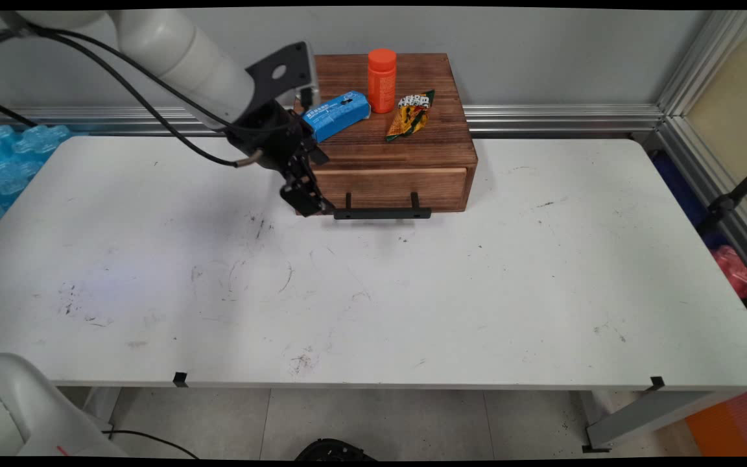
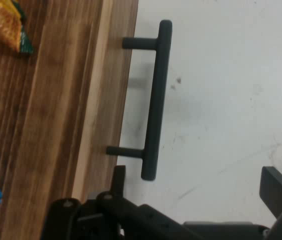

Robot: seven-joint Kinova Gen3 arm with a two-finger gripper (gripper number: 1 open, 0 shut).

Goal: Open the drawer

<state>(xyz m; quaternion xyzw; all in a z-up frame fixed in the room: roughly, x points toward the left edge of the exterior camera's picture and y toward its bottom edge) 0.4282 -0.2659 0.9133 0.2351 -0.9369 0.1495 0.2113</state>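
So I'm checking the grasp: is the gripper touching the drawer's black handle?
Apart. In the hand view the open gripper has one finger beside the drawer handle end and the other far off; white table shows between them.

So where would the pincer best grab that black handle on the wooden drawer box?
Probably mid-bar on the black handle, between its two posts, coming from above: the bar stands off the drawer front, leaving a gap for one finger. The open pincer hangs by the bar's end.

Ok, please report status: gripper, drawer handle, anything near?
Gripper open, empty, at left end of drawer handle. Drawer shut. Blue box, orange bottle, snack packet on top.
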